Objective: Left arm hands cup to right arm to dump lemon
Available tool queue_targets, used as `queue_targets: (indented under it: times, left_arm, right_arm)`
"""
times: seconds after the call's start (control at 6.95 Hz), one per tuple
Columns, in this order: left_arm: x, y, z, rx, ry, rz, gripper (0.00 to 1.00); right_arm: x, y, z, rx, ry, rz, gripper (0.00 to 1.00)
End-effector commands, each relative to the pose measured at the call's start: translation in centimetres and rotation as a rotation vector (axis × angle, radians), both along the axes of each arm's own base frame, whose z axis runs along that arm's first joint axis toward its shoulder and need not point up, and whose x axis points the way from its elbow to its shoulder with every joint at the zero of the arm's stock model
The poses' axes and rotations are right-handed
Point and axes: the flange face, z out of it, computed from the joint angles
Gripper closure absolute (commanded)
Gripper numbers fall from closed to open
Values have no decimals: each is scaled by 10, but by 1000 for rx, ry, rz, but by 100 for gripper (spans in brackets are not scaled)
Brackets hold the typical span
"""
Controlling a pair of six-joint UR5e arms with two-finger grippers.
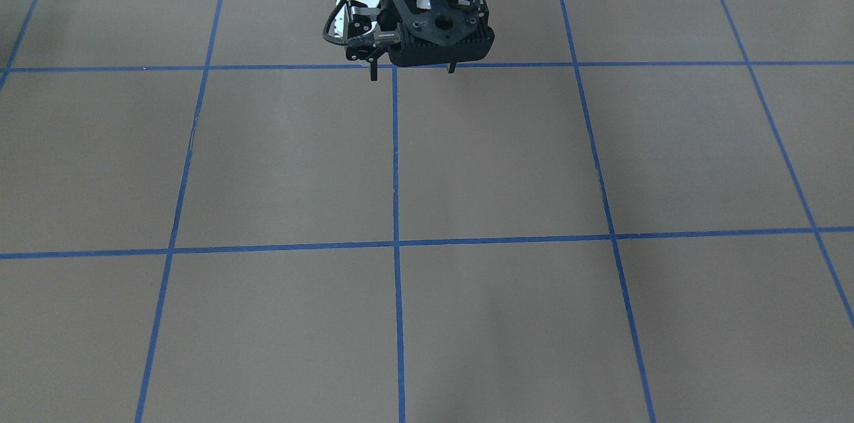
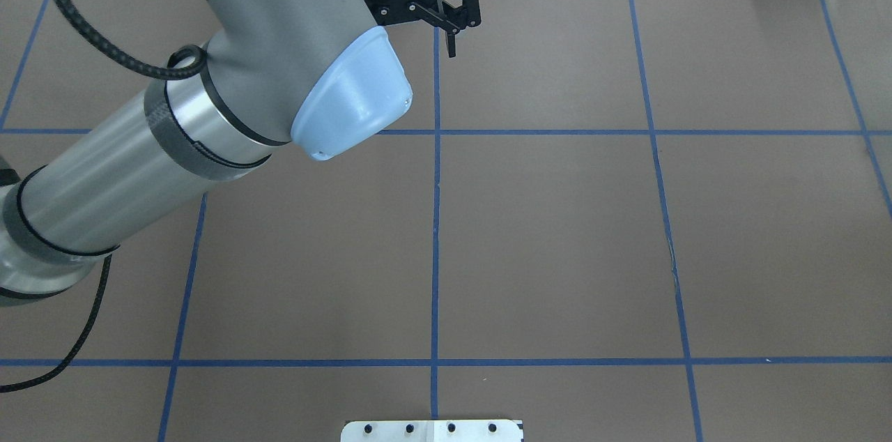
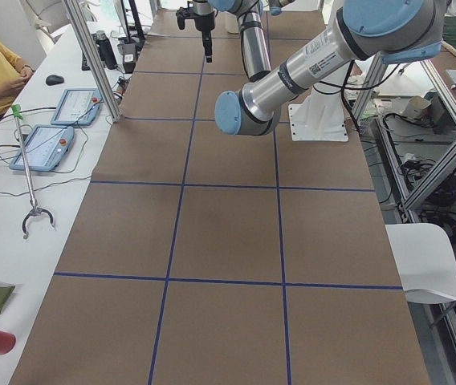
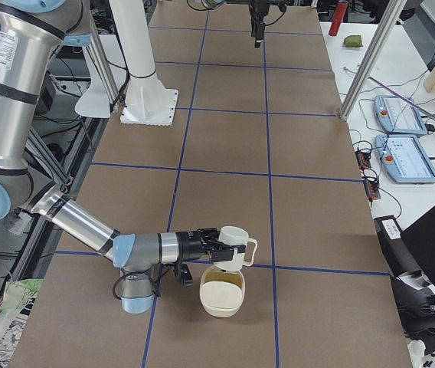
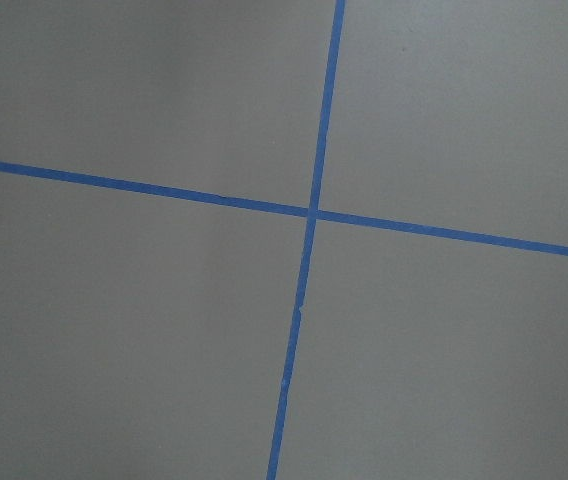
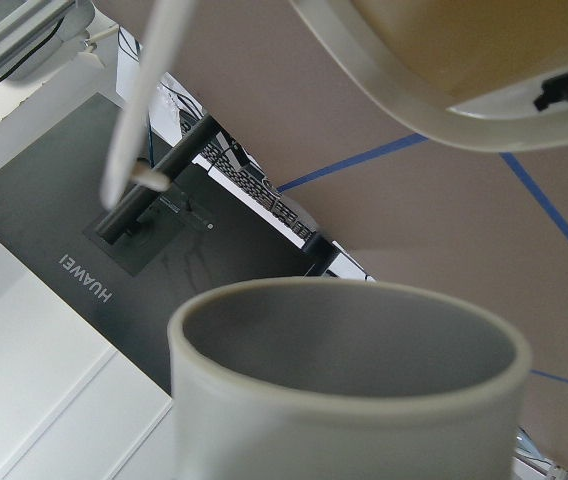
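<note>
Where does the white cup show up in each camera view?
Front-facing: not in it.
Overhead: not in it.
Exterior left: not in it.
Exterior right: lower centre, cup at the right hand, above the bowl.
Left wrist: not in it.
Right wrist: cup fills the bottom edge.
Landmark: cream bowl, top right there.

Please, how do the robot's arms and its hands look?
Both arms are silver-grey tubes with pale blue joint caps. A black braided cable runs along the left arm; its black two-finger hand bears white "Adaptive" lettering. The right arm has a black hand too.
</note>
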Motion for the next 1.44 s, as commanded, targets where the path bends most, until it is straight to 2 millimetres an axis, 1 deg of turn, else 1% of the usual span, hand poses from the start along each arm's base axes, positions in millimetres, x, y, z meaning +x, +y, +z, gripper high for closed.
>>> queue_targets:
  times: [0.0,0.14,0.29,0.43,0.58,0.72,0.86,1.15,1.3]
  left_arm:
    - [0,-2,0,2,-3,-5,0]
    - [1,-3,1,4,-5,0,0]
    - [-1,-4,1,6,-3,-1,0]
    - [-2,-6,2,5,-4,-5,0]
    - [-3,-7,3,4,-4,-4,0]
    - [-3,-7,3,4,-4,-4,0]
    - [-2,-10,5,2,-8,-7,0]
    - [-6,-14,7,-3,-12,-16,0]
    - [-9,-17,7,-4,-12,-23,0]
  right_arm:
    - [-2,-3,-14,40,14,-11,100]
    - [-5,-11,-26,75,74,-16,100]
    - [-10,-33,-46,84,180,-22,100]
    - [-16,-54,-72,90,307,-34,100]
    - [-23,-80,-104,113,411,-43,100]
    - [-35,-108,-139,143,525,-66,100]
    - [-53,-130,-162,209,637,-87,100]
    - [-98,-174,-195,404,1007,-154,100]
    - [-124,-181,-198,511,1207,-196,100]
